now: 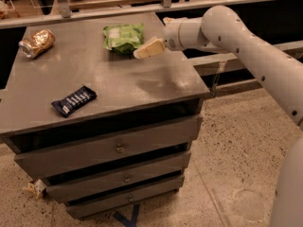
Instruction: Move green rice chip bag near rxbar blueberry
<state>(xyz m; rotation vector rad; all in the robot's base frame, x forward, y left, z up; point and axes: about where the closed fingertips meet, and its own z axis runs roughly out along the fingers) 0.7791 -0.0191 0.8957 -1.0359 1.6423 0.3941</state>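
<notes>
Starting from the near edge, the small flat bar in a dark navy wrapper with white lettering, the rxbar blueberry (74,100), lies alone on the front left of the grey metal drawer cabinet's top (118,79). Farther back, the crinkly bright green rice chip bag with its white label patch (122,36) rests flat near the rear edge, well apart from the bar, so the move itself is not yet done. The pale cream gripper (149,48), at the end of the white robot arm (246,46) reaching in from the right, sits just beside the bag's right edge, touching it or nearly so. It is spread wide, and it does not appear to hold the bag. A crushed gold-brown can (37,42) lies at the far left corner. By my reading, the reach is nearly complete, while grasping, carrying and setting down are all left
</notes>
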